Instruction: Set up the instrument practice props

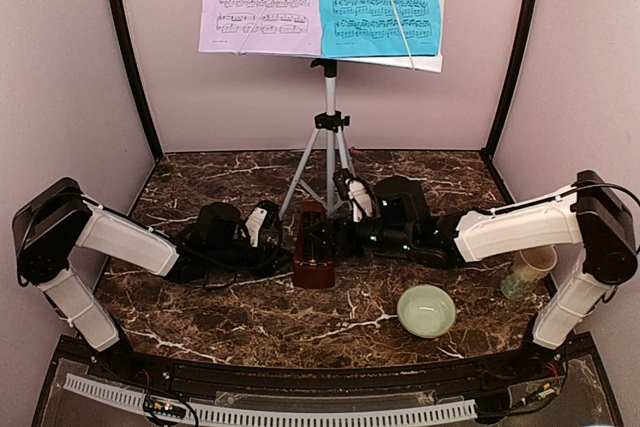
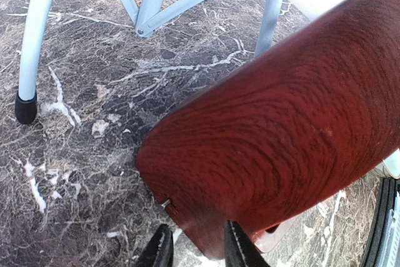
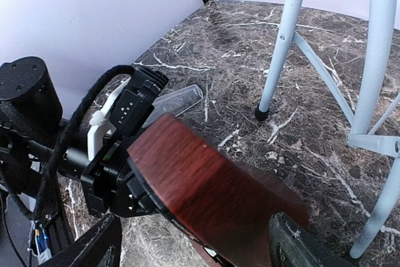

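On the dark bench [image 1: 200, 307], a red-brown wooden metronome [image 1: 315, 259] tight in the left hand [image 2: 199, 253], the right hand [image 3: 197, 248] open around it.

My left gripper [image 2: 199, 245] shows only its fingertips, cut off at 6 o'clock. I cannot tell whether it pinches the dark reddish-brown pyramid metronome [image 2: 281, 142], which is blurred and cropped at 3 o'clock. From above, the silver tripod music stand [image 1: 329, 137] loses its top at 12 o'clock. My right arm [image 1: 510, 230] hides part of the cream mug [image 1: 537, 265].
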You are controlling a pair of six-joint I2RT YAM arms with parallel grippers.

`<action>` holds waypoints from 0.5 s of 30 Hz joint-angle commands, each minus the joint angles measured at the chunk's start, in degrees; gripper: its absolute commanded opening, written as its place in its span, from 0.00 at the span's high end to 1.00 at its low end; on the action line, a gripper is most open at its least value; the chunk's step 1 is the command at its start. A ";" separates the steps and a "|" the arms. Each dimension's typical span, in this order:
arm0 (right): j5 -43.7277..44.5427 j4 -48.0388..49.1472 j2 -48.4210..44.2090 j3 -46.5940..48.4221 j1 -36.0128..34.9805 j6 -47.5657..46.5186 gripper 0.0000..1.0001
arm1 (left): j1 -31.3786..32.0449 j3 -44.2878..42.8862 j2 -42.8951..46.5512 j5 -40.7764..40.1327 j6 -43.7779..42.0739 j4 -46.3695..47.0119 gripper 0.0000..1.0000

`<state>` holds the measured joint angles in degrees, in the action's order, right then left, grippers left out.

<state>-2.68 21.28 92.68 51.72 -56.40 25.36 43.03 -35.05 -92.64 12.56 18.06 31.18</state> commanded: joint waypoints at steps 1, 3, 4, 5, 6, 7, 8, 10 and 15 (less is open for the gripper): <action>4.49 -0.27 1.62 2.30 -0.46 1.08 0.21 | 0.30 0.76 2.14 -0.50 -0.19 -0.41 0.69; 5.55 -0.57 2.40 2.70 -0.46 1.34 0.24 | 0.31 0.77 2.21 -0.62 -0.35 -0.42 0.69; 6.08 -0.62 2.63 2.75 -0.46 1.46 0.26 | 0.31 0.73 2.19 -0.71 -0.37 -0.46 0.69; 6.44 -0.73 2.81 2.77 -0.46 1.52 0.29 | 0.34 0.69 2.24 -0.75 -0.40 -0.54 0.69; 6.75 -0.90 2.85 2.84 -0.46 1.65 0.33 | 0.31 0.76 2.25 -0.70 -0.48 -0.65 0.69; 7.03 -1.11 2.80 2.78 -0.46 1.81 0.36 | 0.31 0.77 2.42 -0.77 -0.49 -0.75 0.69; 7.19 -1.21 2.70 2.63 -0.46 1.84 0.40 | 0.30 0.89 2.52 -0.86 -0.49 -0.85 0.69; 7.43 -1.47 2.38 2.39 -0.46 1.97 0.47 | 0.30 1.09 2.83 -0.97 -0.56 -0.88 0.69; 7.17 -1.92 0.97 1.09 -0.46 1.88 0.53 | 0.31 1.20 3.08 -1.21 -0.79 -0.99 0.69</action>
<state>3.14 19.29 94.94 53.01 -56.75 27.03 43.03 -34.63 -91.79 11.94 18.02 30.76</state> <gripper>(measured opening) 0.469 0.312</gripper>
